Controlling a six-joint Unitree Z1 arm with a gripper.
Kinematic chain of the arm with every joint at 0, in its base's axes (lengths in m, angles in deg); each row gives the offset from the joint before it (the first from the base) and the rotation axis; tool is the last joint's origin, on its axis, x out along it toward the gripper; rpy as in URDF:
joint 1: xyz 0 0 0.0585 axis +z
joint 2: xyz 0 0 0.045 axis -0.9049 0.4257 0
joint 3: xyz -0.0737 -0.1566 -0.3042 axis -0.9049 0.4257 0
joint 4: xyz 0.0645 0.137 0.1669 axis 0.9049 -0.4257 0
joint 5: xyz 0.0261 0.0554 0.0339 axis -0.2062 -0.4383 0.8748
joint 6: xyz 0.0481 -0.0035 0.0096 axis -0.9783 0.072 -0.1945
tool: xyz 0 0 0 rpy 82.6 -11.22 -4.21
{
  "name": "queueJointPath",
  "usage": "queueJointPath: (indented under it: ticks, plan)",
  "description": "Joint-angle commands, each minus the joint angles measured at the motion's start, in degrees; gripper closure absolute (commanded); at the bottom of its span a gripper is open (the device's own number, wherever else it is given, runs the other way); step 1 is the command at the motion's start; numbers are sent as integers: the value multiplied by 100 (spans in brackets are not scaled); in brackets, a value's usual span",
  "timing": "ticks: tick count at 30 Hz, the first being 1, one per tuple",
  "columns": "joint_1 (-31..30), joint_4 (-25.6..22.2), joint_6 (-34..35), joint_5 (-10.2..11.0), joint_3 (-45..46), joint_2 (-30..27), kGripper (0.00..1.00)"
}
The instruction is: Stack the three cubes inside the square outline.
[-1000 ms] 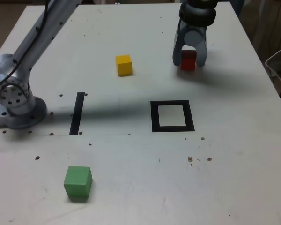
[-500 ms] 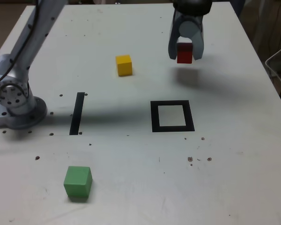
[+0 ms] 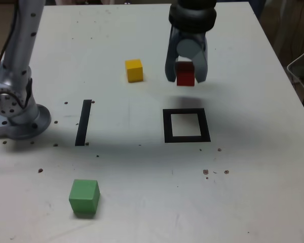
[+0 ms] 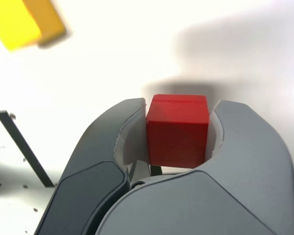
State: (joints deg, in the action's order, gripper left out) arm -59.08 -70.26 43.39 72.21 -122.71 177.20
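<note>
White table [image 3: 253, 167] – speckled | pincer [image 3: 185, 76] grips red cube [image 3: 185, 76] – aloft

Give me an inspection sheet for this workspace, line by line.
Surface: white table, with dark specks near the front.
Job's things: red cube held above the table; yellow cube and green cube on the table, apart; square outline empty.
Clutter: black strip lying flat.
Gripper: gripper shut on red cube, beyond the outline.
Cables: white cable off the table at the exterior view's right.
Surroundings: arm base at the exterior view's left.
</note>
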Motion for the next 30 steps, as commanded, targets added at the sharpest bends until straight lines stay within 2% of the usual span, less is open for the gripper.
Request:
queueJointPath:
  ticks: [1, 10, 16, 20, 30]
  plan:
    - [-175, 33, 166, -19, 74, -78, 83]
    - [-677, 268, 771, -45, 377, -167, 83]
    - [-793, 620, 971, -295, 623, -95, 83]
    - [-801, 693, 1070, -386, 696, -59, 83]
    - [-793, 871, 1280, -359, 855, -2, 83]
